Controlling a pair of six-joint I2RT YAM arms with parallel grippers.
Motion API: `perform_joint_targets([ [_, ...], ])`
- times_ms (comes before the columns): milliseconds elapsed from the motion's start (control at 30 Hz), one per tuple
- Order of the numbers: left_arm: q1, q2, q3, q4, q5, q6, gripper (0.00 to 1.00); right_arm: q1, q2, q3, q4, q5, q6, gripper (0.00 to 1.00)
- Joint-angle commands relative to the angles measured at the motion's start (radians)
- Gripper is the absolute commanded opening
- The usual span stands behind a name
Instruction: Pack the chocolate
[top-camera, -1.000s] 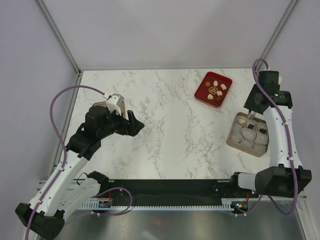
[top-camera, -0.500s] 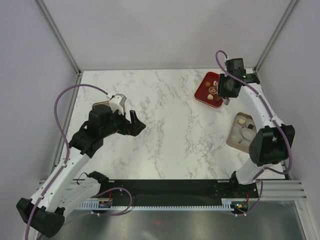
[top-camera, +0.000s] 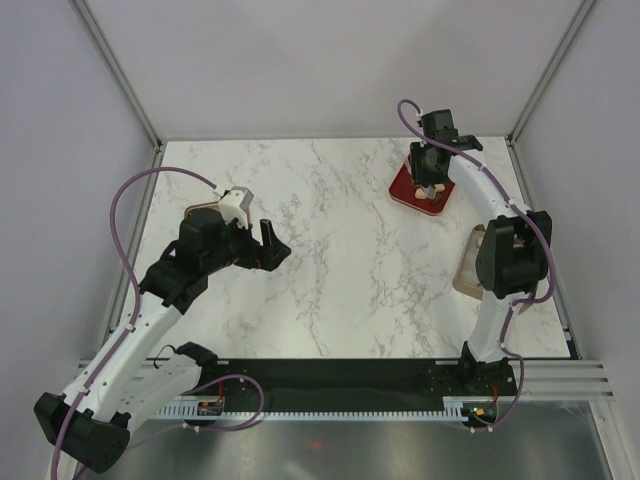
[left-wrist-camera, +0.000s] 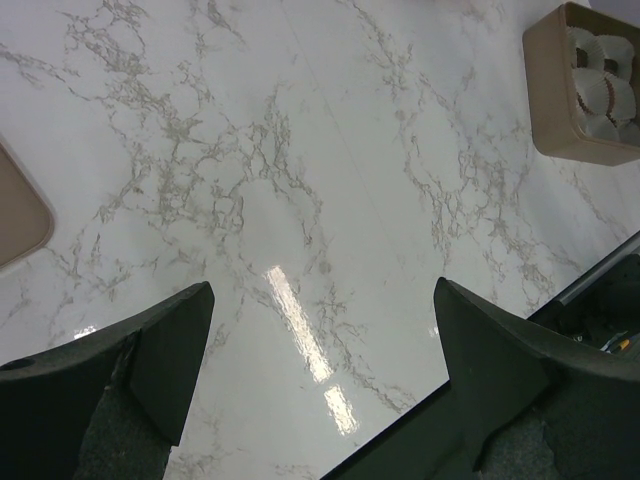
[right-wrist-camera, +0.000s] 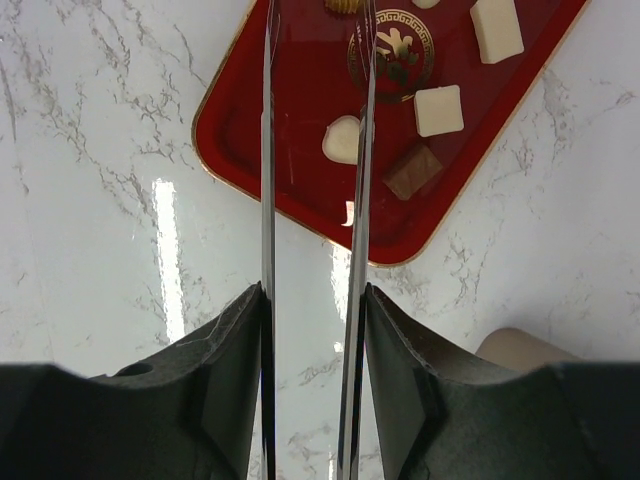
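R claw (right-wrist-camera: 318, 30) hangs over the red tray (right-wrist-camera: 250, 150), jaws narrowly parted, empty. Chocolates (right-wrist-camera: 438, 110) lie on it: tiny, light, prob fragile. I'd pinch the cream piece (right-wrist-camera: 343, 138) by its sides, gently.

The right gripper (top-camera: 432, 186) hangs over the red tray (top-camera: 404, 190) at the tabletop's (top-camera: 340, 270) far side. The left gripper (top-camera: 272, 246) hovers left of centre, well apart from it.

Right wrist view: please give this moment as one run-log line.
right gripper: open, over red tray | chocolate: on tray, none gripped | left gripper: open, empty, above table
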Motion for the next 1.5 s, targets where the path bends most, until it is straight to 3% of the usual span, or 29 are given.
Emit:
perform_joint_targets([
  [0,-0.004,-0.001,0.011,0.026,-0.012,0.024,0.99,0.011,0.027,0.06,0.039,0.047,-0.02,0.5],
  [800,-0.004,-0.001,0.012,0.023,-0.022,0.025,0.99,0.02,0.124,0.059,0.085,0.098,-0.045,0.49],
  [1200,-0.004,0.002,0.014,0.022,-0.025,0.025,0.99,0.02,0.125,0.067,0.085,0.107,-0.043,0.42],
  [1467,-0.004,-0.008,0.012,0.02,-0.026,0.025,0.99,0.022,0.007,0.01,0.042,0.104,-0.017,0.33],
])
